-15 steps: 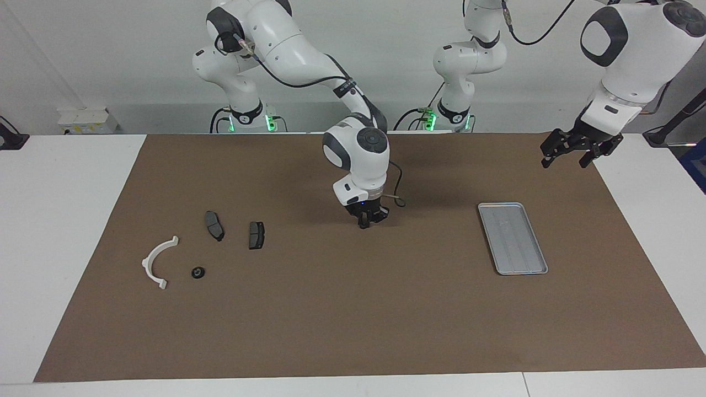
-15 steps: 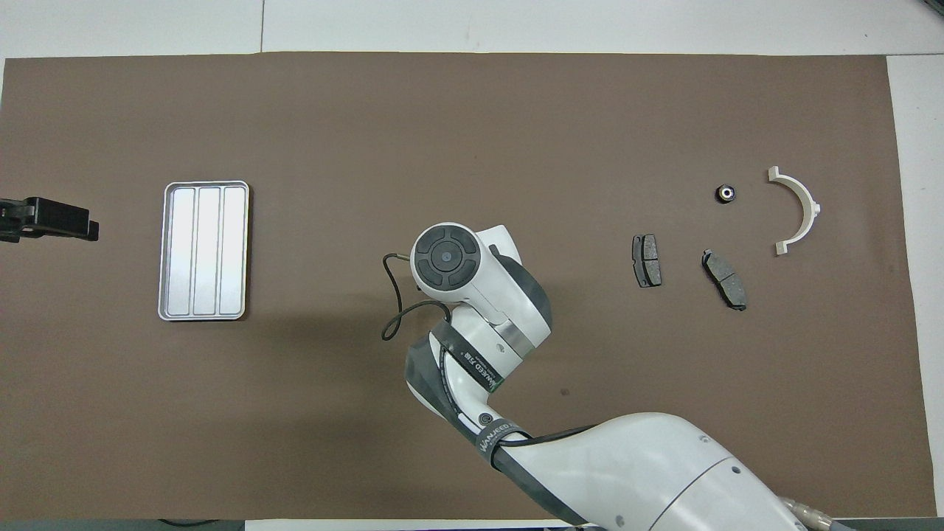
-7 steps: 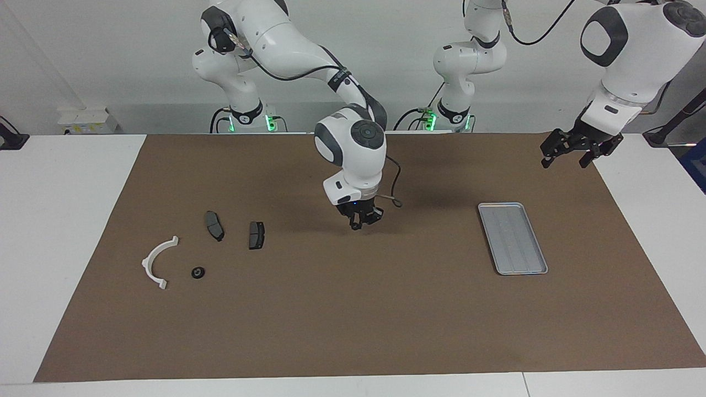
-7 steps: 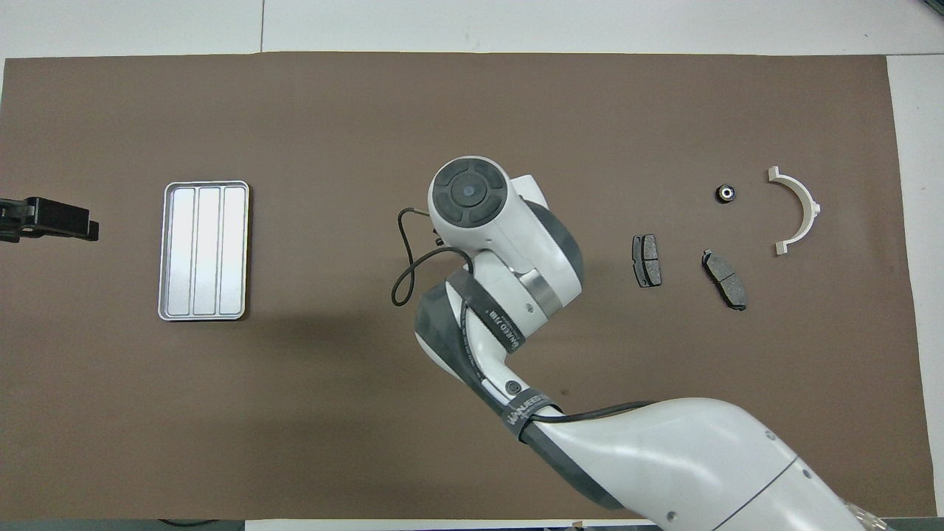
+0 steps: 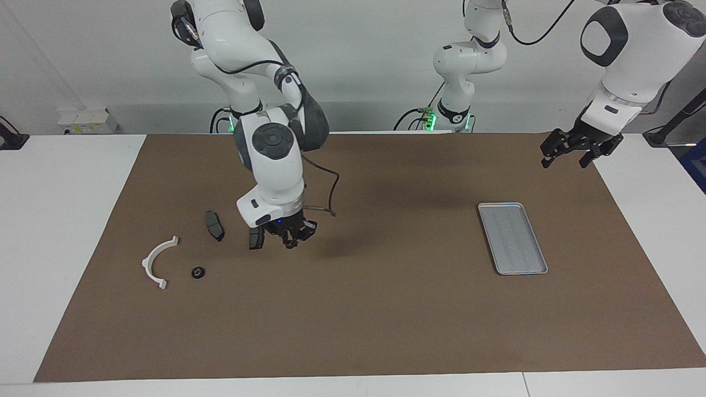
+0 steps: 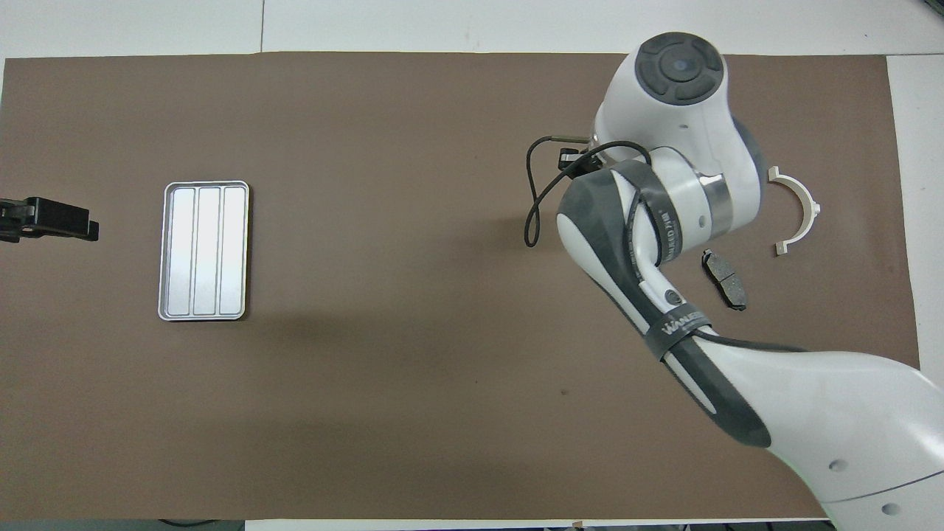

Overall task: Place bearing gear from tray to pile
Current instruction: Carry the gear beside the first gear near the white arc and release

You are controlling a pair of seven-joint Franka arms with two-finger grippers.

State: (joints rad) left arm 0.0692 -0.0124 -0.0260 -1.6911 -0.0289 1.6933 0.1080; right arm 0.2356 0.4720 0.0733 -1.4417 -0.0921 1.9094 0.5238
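The silver-grey tray (image 5: 513, 237) lies bare toward the left arm's end of the table and also shows in the overhead view (image 6: 206, 251). The pile holds a white half-ring bracket (image 5: 146, 263), two dark brake pads (image 5: 214, 225) (image 5: 255, 238) and a small black round bearing gear (image 5: 197, 272). My right gripper (image 5: 293, 237) hangs well above the mat, to the side of the pad nearest the table's middle. In the overhead view the right arm hides that pad, the gear and the gripper; the bracket (image 6: 811, 206) and one pad (image 6: 724, 279) show. My left gripper (image 5: 571, 151) waits open in the air, over the mat's edge, nearer the robots than the tray.
A brown mat (image 5: 386, 320) covers most of the white table. A black cable (image 5: 331, 193) loops from the right wrist. The right arm's elbow and forearm (image 6: 664, 221) reach over the pile's area.
The right arm has swung from the middle of the table toward the pile and its gripper now hangs in the air near a brake pad. The left arm has not moved.
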